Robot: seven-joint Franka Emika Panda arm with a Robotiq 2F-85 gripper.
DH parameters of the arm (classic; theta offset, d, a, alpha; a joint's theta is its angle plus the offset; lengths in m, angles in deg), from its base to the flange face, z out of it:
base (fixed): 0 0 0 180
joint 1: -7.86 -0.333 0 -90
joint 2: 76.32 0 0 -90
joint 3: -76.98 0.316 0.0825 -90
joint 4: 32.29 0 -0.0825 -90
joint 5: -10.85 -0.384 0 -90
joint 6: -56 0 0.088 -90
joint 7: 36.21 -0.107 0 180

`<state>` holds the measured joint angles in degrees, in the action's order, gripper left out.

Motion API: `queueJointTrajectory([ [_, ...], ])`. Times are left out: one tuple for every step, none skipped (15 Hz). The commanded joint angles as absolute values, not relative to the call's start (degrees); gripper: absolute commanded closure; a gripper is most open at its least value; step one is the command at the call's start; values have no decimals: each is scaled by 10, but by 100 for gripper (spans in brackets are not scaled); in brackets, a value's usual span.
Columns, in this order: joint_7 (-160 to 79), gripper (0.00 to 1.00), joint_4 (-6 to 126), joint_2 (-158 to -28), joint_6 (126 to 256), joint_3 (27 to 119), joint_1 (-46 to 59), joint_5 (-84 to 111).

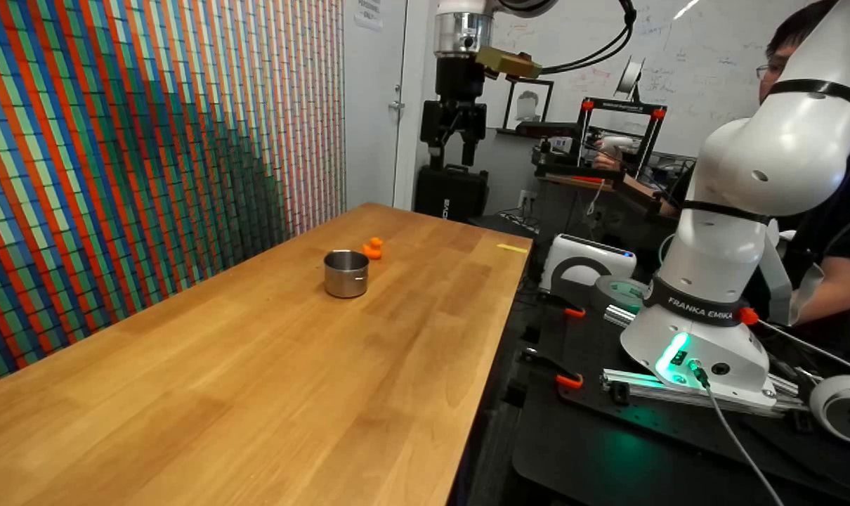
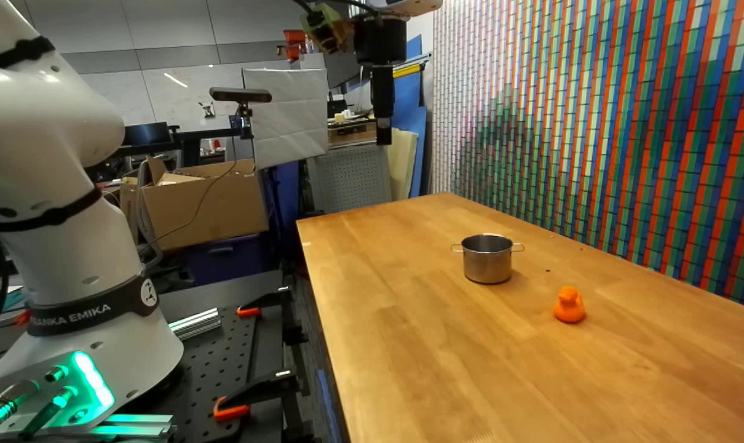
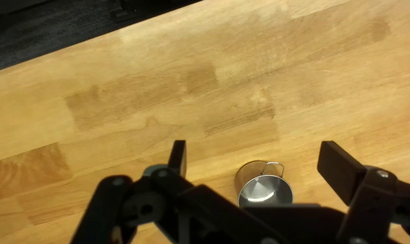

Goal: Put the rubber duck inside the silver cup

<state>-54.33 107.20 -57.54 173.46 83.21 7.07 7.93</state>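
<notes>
The orange rubber duck (image 1: 373, 249) stands on the wooden table beside the silver cup (image 1: 346, 275), apart from it. The duck (image 2: 569, 304) and the cup (image 2: 487, 261) show in both exterior views. The cup is upright, with thin wire handles. My gripper (image 1: 453, 154) is open with nothing between its fingers. It points down, high above the table; it also shows in an exterior view (image 2: 383, 136). In the wrist view the cup (image 3: 266, 189) lies far below, between the open fingers (image 3: 254, 154), partly covered by the gripper's body. The duck does not show in the wrist view.
The wooden table (image 1: 256, 393) runs along a colourful tiled wall (image 1: 151, 154). A strip of yellow tape (image 1: 512, 248) lies near the table edge. Clamps (image 2: 255, 400) and the robot base (image 2: 95, 363) stand beside the table. A person (image 1: 839, 274) is behind the arm.
</notes>
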Motion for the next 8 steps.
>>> queueJointTrajectory([
  [-451,0,1031,-635,1758,805,68,70],
  [-429,0,1016,-659,1771,798,71,74],
  [-406,0,998,-684,1782,789,74,74],
  [-380,0,977,-715,1798,779,76,74],
  [-356,0,958,-739,1806,771,77,71],
  [-334,0,936,-770,1818,764,79,73],
  [-307,0,914,-799,1824,759,80,68],
  [-287,0,891,-831,1833,755,83,73],
])
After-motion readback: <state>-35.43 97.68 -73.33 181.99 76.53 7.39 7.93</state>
